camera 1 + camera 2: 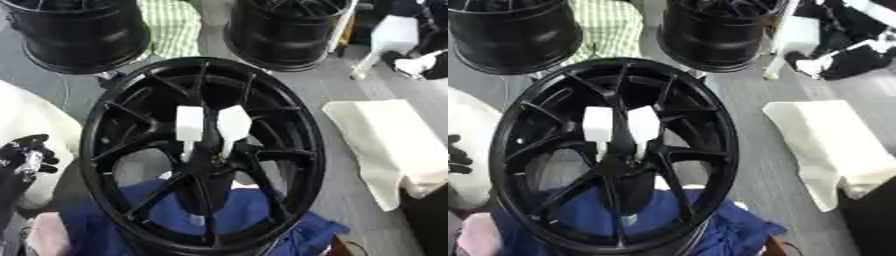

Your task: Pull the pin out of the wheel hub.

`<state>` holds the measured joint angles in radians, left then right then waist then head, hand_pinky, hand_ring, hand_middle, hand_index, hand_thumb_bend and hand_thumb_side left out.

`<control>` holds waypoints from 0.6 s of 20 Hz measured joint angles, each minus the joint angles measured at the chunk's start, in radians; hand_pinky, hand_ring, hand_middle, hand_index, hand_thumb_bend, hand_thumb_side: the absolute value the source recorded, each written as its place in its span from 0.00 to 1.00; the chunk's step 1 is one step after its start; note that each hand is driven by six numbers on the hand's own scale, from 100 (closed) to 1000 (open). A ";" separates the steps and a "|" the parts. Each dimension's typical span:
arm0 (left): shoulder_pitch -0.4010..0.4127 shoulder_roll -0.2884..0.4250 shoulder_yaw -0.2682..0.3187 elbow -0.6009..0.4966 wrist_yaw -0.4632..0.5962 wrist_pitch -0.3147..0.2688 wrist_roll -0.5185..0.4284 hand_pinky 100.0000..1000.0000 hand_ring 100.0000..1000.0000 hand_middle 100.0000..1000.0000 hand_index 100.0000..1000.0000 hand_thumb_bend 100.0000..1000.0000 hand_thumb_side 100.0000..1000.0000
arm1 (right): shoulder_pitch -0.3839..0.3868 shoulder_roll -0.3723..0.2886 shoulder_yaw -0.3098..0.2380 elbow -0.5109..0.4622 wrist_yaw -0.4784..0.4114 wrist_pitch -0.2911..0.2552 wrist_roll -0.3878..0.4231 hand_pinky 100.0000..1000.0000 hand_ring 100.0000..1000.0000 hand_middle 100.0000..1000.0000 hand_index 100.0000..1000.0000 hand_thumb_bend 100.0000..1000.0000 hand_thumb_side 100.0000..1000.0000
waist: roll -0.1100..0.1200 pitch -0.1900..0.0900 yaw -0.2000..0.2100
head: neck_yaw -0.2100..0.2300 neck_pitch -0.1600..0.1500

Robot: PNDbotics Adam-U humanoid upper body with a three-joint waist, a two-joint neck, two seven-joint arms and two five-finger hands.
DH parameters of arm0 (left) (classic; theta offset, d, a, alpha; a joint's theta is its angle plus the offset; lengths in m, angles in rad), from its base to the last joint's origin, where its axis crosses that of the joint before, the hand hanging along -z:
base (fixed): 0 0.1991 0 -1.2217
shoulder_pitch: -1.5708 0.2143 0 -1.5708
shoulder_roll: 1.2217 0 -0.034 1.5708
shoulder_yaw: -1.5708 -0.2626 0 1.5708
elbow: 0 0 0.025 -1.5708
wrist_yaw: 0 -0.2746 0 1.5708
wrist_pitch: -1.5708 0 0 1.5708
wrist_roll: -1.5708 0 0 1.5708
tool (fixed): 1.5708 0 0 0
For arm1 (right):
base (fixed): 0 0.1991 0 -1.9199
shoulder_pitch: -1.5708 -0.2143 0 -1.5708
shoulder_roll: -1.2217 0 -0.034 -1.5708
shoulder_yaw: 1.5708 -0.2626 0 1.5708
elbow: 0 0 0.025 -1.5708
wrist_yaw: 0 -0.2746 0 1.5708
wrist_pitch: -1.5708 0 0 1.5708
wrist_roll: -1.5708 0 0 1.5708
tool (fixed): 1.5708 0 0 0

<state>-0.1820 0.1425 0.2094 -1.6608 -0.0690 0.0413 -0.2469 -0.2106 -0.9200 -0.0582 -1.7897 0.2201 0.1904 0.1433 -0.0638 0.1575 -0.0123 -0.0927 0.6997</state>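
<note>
Two white pins (212, 125) upright at wheel (203, 155) centre, untouched. Left robot hand (26, 157) at nine o'clock, open, empty; right at far upper right. Risk: wheel tipping under a slanted pull.

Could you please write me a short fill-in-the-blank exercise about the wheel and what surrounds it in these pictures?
1. The two pins standing out of the wheel hub have heads coloured ____.
2. Under the near rim of the wheel lies a cloth coloured ____.
3. One of the two robot hands in view, the left hand, shows at the ____ edge.
4. Beyond this wheel stand ____ more black wheels.

Missing words: white; blue; left; two
</note>
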 measured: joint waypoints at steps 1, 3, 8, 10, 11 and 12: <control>0.001 0.000 0.001 -0.001 0.001 0.001 0.001 0.53 0.53 0.46 0.72 0.00 0.43 | 0.039 0.033 -0.021 0.004 0.035 0.009 -0.030 0.52 0.67 0.82 0.87 0.30 0.17 | 0.001 0.000 -0.003 | 0.003 0.000; 0.004 0.000 0.005 -0.002 0.002 0.002 0.004 0.53 0.53 0.46 0.72 0.00 0.44 | 0.102 0.118 -0.065 0.024 0.081 0.024 -0.114 0.49 0.65 0.82 0.87 0.35 0.27 | 0.003 -0.002 -0.006 | 0.007 0.000; 0.005 -0.001 0.011 -0.004 0.005 0.000 0.008 0.53 0.54 0.46 0.73 0.00 0.44 | 0.205 0.359 -0.151 0.097 0.099 0.011 -0.408 0.41 0.58 0.75 0.82 0.37 0.31 | 0.015 -0.003 -0.009 | 0.017 -0.008; 0.005 -0.001 0.013 -0.005 0.008 -0.002 0.008 0.53 0.54 0.47 0.73 0.00 0.44 | 0.230 0.446 -0.171 0.114 0.092 -0.014 -0.511 0.40 0.56 0.73 0.81 0.35 0.28 | 0.016 -0.002 -0.011 | 0.021 -0.008; 0.005 -0.002 0.014 -0.005 0.008 -0.003 0.007 0.53 0.54 0.47 0.73 0.00 0.44 | 0.240 0.484 -0.178 0.119 0.086 -0.029 -0.553 0.38 0.54 0.71 0.80 0.32 0.23 | 0.016 -0.002 -0.011 | 0.023 -0.008; 0.005 -0.002 0.016 -0.005 0.008 -0.003 0.007 0.53 0.54 0.47 0.73 0.00 0.44 | 0.247 0.520 -0.183 0.123 0.080 -0.045 -0.590 0.38 0.53 0.70 0.79 0.31 0.21 | 0.018 -0.001 -0.011 | 0.025 -0.008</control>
<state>-0.1767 0.1408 0.2258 -1.6663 -0.0609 0.0379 -0.2397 0.0360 -0.4003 -0.2410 -1.6669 0.3002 0.1451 -0.4463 -0.0462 0.1561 -0.0233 -0.0679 0.6916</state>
